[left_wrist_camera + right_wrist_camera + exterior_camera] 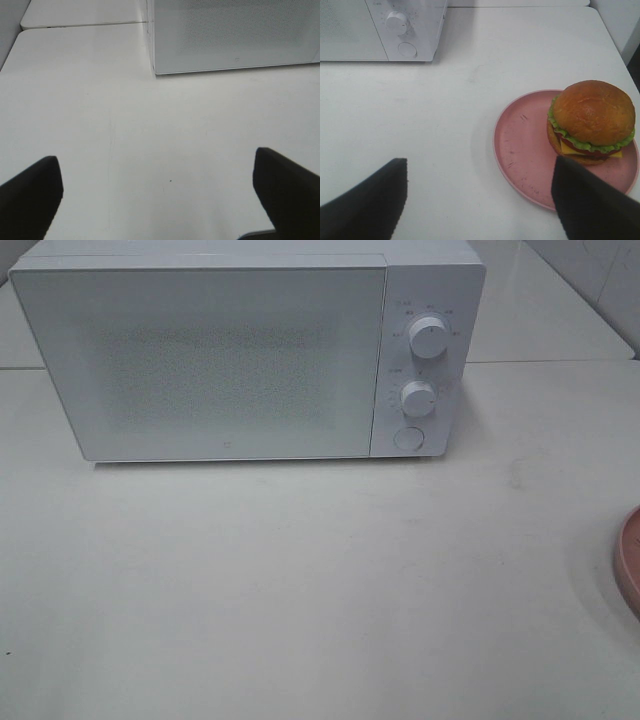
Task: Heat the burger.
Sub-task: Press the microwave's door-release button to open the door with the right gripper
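Observation:
The burger (590, 122), with a golden-brown bun, green lettuce and yellow cheese, rests on the far side of a round pink plate (525, 150). My right gripper (477, 200) hangs open over the table, its right finger just in front of the plate. In the exterior high view only the plate's edge (630, 560) shows at the right border; the burger and both arms are out of that frame. A white microwave (250, 350) stands at the back with its door shut. My left gripper (157, 192) is open above bare table in front of the microwave (235, 35).
The microwave has two dials (430, 340) (418, 398) and a round button (408, 438) on its right panel. The white table (300, 590) has a seam behind the microwave. A table edge shows at the right of the right wrist view.

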You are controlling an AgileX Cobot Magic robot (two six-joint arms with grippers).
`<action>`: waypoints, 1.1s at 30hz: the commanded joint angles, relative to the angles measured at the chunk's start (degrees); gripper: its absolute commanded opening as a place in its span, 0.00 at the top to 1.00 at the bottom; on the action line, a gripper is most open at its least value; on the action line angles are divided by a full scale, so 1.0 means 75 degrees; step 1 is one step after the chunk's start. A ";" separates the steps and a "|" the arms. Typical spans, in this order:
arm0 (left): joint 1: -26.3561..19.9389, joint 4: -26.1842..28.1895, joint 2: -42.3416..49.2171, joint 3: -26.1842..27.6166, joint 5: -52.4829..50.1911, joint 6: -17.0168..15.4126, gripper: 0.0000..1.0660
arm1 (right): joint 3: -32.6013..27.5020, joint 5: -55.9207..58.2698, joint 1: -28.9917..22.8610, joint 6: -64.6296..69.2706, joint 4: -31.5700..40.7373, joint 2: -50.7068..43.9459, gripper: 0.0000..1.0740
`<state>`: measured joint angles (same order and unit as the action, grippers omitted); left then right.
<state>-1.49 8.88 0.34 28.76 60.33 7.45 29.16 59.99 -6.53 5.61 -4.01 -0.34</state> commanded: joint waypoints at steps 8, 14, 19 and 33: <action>-0.0008 0.0008 0.0183 -0.0031 -0.0107 -0.0008 0.08 | 0.0000 -0.0076 0.0038 -0.0061 0.0031 -0.0199 0.30; -0.0008 0.0008 0.0183 -0.0031 -0.0107 -0.0008 0.08 | 0.0000 -0.0076 0.0038 -0.0061 0.0031 -0.0199 0.30; -0.0008 0.0008 0.0183 -0.0031 -0.0107 -0.0008 0.08 | 0.0053 -0.0130 0.0038 -0.0053 0.0000 -0.0191 0.30; -0.0008 0.0008 0.0183 -0.0031 -0.0107 -0.0008 0.08 | 0.0199 -0.0955 0.0038 -0.0031 0.0000 0.1161 0.30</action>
<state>-1.49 8.88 0.34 28.76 60.33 7.45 30.37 54.60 -6.53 5.61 -4.01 7.45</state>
